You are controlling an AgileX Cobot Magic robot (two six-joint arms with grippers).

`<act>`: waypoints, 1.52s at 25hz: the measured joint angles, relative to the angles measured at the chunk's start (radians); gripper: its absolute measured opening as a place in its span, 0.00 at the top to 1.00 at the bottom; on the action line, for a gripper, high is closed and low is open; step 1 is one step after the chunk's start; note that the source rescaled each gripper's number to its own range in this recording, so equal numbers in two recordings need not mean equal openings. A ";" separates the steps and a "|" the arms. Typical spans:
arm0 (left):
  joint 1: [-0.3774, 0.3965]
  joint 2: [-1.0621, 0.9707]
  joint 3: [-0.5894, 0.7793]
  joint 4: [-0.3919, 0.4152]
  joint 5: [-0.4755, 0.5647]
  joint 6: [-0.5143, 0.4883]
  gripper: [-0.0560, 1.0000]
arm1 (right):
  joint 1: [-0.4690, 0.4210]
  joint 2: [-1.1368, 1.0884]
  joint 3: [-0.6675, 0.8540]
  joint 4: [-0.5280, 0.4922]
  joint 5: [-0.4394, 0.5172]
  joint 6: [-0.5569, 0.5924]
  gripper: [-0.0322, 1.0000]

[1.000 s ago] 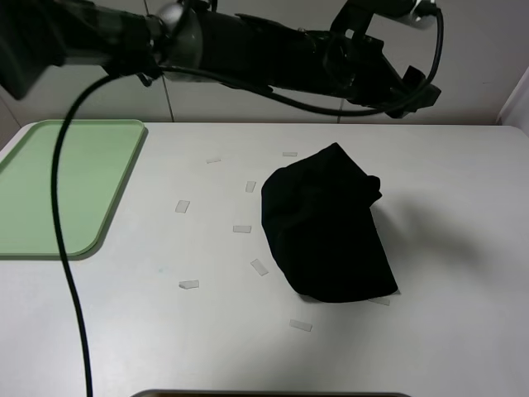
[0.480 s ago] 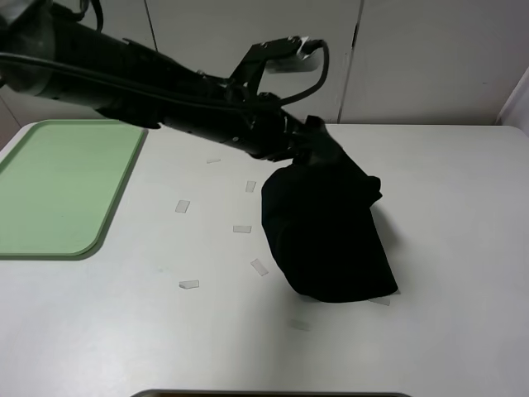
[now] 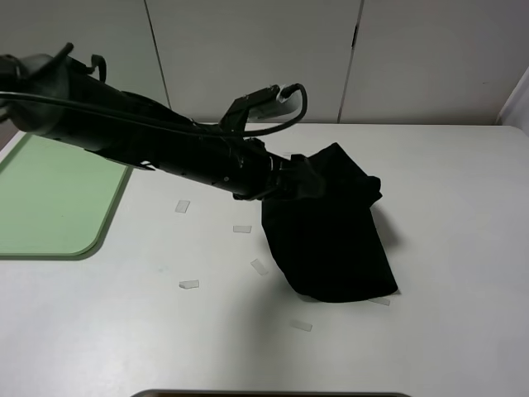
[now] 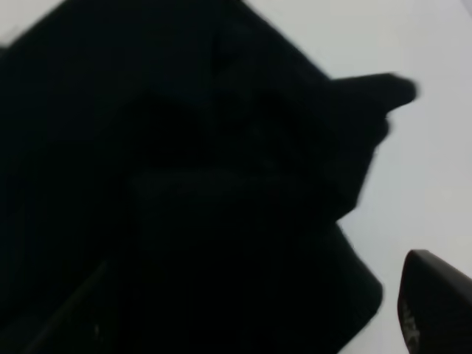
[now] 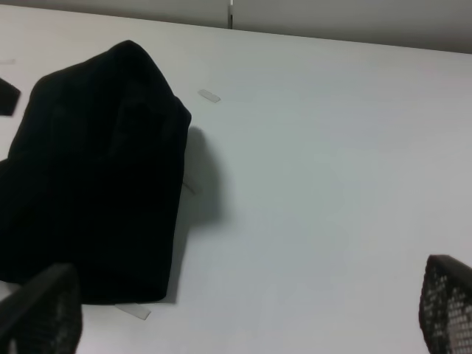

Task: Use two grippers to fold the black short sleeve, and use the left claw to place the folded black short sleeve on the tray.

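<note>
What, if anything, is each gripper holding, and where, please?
Right gripper holds nothing. Left gripper is at the black short sleeve, far-left edge; grip cannot be told.

Clear strips (image 3: 242, 229) across a white table (image 3: 463, 331), cabinet doors (image 3: 248, 50) behind.

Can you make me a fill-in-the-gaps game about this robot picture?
The folded T-shirt is coloured ____.
The tray is pale ____.
The arm that stretches to the T-shirt is the robot's ____ one.
The right gripper has jaws that stand ____.
Missing words: black, green, left, open.
</note>
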 joint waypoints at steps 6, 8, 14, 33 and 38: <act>0.000 0.096 -0.015 -0.014 0.000 0.031 0.22 | 0.000 0.000 0.000 0.000 0.000 0.000 0.00; 0.000 0.123 -0.038 -0.015 0.012 0.031 0.22 | 0.000 0.000 0.000 0.000 0.000 0.000 0.00; -0.001 0.159 -0.097 -0.019 0.062 0.031 0.22 | 0.000 0.000 0.000 0.000 0.000 0.000 0.00; -0.070 0.213 -0.170 0.015 0.271 0.033 0.83 | 0.000 0.000 0.000 0.008 0.000 0.000 0.00; -0.083 0.172 -0.170 0.114 0.349 0.033 0.86 | 0.000 0.000 0.000 0.009 0.000 0.000 0.00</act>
